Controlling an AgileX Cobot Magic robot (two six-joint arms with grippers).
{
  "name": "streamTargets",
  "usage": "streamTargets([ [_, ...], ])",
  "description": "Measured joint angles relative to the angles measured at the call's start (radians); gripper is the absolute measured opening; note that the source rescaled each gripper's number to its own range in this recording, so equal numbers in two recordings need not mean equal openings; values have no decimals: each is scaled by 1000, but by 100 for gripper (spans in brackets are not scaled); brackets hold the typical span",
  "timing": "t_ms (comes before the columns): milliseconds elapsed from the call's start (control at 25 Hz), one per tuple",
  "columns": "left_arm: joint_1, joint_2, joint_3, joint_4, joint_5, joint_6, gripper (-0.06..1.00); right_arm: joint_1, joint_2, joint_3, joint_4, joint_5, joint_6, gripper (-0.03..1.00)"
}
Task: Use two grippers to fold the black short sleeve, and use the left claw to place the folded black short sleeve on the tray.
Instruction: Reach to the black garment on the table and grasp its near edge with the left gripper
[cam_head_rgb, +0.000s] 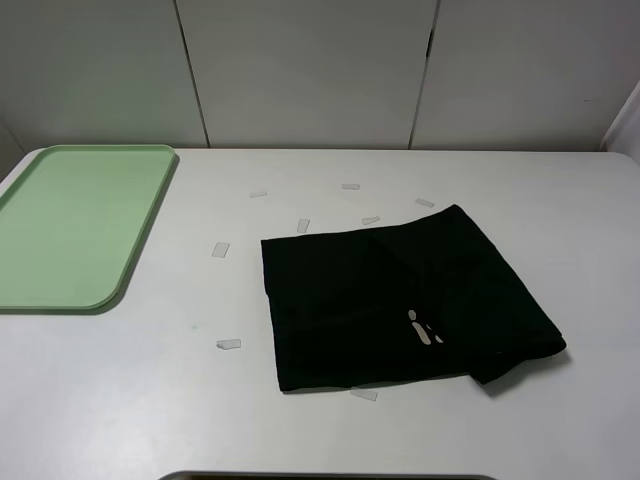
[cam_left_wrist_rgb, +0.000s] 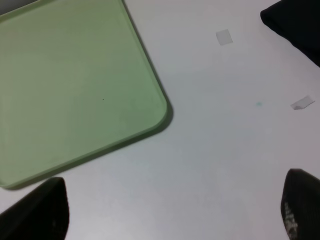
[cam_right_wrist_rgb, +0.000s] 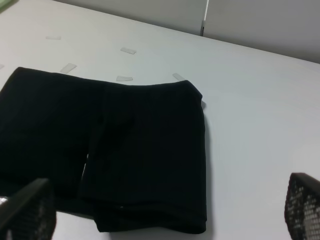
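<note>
- The black short sleeve (cam_head_rgb: 400, 300), a cotton T-shirt folded into a rough rectangle, lies flat right of centre in the high view, with its right end slanting toward the lower right.
- A scrap of pale lettering (cam_head_rgb: 425, 330) shows on its top layer, near the lower edge.
- Small clear tape strips (cam_head_rgb: 221, 249) lie scattered around the shirt. Several sit just past its upper edge and one touches its lower edge.
- All of this rests on a plain white bench (cam_head_rgb: 150, 400).
- The flat pale green plastic tray (cam_head_rgb: 80, 220), with rounded corners and a low rim, sits at the upper left, well apart from the shirt.
- The left gripper (cam_left_wrist_rgb: 172, 212) is spread wide and pinches nothing. It hangs high over bare bench, away from the tray.
- The right gripper (cam_right_wrist_rgb: 165, 210) is also spread wide and pinches nothing. It hangs high above the bench, away from the shirt.
</note>
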Motion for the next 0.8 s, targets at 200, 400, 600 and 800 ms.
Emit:
streamTargets([
  [200, 0, 0, 0, -1, 0, 0, 84, 0, 0, 0, 0, 0, 0, 100],
  [400, 0, 0, 1, -26, 6, 0, 84, 0, 0, 0, 0, 0, 0, 100],
  [600, 0, 20, 2, -39, 6, -4, 84, 0, 0, 0, 0, 0, 0, 100],
  [800, 0, 172, -16, -60, -32, -57, 84, 0, 0, 0, 0, 0, 0, 100],
])
